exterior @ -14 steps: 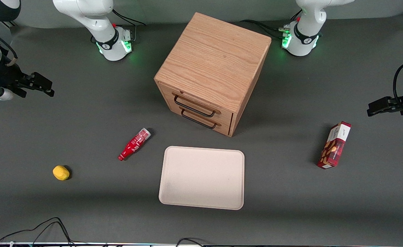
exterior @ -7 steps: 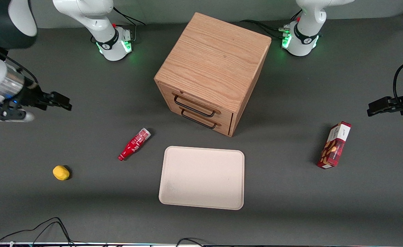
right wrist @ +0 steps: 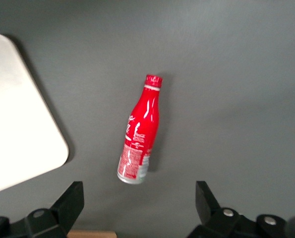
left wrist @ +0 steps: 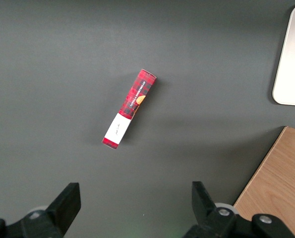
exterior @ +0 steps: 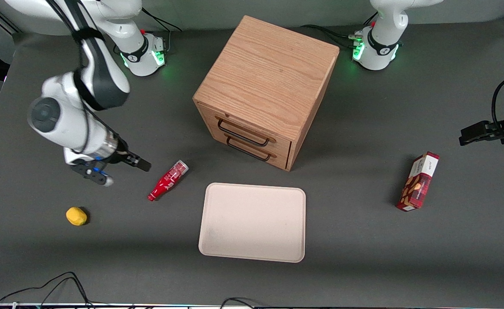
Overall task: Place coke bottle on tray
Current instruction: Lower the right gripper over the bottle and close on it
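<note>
- Coke bottle point(exterior: 168, 180) lies on its side on the grey table point(exterior: 363, 240), untouched, its silvery base pointing toward the wooden cabinet point(exterior: 265, 90) and its cap pointing toward the front camera.
- I read the tray point(exterior: 252, 222) as the drop spot: it sits flat just beside the bottle, toward the parked arm's end, with its surface bare.
- My gripper point(exterior: 123, 165) hangs above the table near the bottle, toward the working arm's end, not touching it.
- From the wrist camera I see both fingers point(right wrist: 68, 206) spread wide with nothing between them, and the bottle point(right wrist: 137, 144) lies ahead of that gap, roughly centred.
- I judge this as the approach: the wide spread suits closing across the bottle's slim body once I am lowered over it.
- A lemon point(exterior: 76, 216) and a snack box point(exterior: 419, 181) lie well apart from the bottle, so I expect no crowding.
- I would watch for the round bottle rolling if 1 finger touches first.
</note>
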Robot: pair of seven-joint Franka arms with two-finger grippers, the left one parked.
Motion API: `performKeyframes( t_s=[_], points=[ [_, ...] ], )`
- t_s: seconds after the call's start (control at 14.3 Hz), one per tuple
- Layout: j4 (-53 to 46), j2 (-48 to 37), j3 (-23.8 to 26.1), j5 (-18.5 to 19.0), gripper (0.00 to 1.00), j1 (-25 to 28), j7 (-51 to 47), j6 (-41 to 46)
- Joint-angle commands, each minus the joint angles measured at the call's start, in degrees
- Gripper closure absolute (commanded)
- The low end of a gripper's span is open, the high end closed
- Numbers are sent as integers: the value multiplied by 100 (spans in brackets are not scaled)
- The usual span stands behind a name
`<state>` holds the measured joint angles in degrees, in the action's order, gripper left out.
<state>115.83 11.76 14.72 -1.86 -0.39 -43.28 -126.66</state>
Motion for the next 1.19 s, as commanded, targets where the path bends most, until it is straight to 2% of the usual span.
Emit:
performKeyframes(
  t_s=[0.0,0.14,0.42,0.77,1.12],
  points=[
    [465,571,48,562,0,109,-1135,-1068],
    [502,1037,57,792,0,118,-1594,-1518],
    [510,1531,57,802,0,118,-1675,-2222],
    [511,1654,48,810,0,109,-1675,-2381],
    [528,1672,39,819,10,101,-1666,-2416]
  ],
)
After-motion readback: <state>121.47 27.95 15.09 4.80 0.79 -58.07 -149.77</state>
